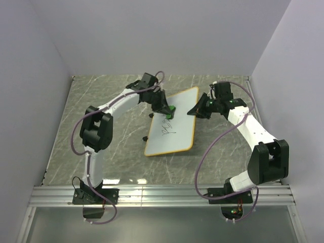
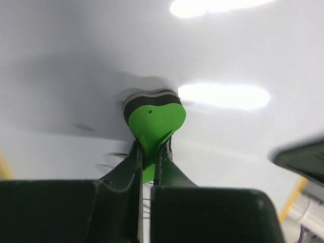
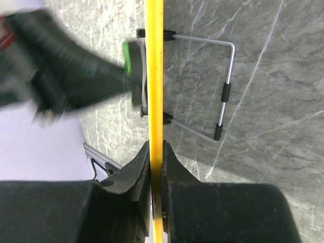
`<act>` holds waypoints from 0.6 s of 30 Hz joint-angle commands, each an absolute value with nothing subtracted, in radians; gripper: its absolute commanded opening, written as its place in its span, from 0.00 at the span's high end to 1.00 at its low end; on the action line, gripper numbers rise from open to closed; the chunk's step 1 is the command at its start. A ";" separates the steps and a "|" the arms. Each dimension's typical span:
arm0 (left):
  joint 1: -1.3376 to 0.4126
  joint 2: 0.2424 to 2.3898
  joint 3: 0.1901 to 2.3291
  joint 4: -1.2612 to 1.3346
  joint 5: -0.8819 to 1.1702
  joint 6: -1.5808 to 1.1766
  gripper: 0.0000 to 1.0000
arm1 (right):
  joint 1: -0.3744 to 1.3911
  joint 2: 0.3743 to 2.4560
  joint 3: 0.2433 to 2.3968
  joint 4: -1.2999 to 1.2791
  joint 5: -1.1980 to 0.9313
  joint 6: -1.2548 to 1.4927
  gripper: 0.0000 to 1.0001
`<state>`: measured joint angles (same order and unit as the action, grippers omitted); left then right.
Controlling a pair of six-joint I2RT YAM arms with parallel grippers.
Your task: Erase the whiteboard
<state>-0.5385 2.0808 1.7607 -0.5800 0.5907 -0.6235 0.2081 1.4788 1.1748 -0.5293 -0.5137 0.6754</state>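
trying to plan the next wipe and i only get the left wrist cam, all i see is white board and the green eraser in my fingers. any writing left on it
observer: yes, the top view shows dark scribbles on the whiteboard, just on the arm-base side of the eraser.
operator: ok and is anything holding the board while i wipe
observer: the right gripper is shut on its yellow rim, on the edge that lies to the right in the top view.
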 commanded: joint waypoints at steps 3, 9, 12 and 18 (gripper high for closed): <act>-0.468 2.303 1.793 -0.725 0.442 -0.588 1.00 | 0.244 1.453 1.118 -0.568 -0.515 0.568 1.00; -0.492 2.292 1.977 -0.847 0.446 -0.508 1.00 | 0.247 1.433 1.106 -0.586 -0.506 0.551 1.00; -0.541 2.231 1.977 -0.842 0.500 -0.488 1.00 | 0.247 1.434 1.097 -0.584 -0.505 0.555 1.00; -0.663 2.171 2.026 -0.792 0.587 -0.526 1.00 | 0.253 1.440 1.081 -0.557 -0.515 0.574 1.00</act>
<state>-0.5182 2.2219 2.0037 -0.8131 0.4393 -0.5087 0.2092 1.4322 1.1194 -0.4866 -0.5171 0.6952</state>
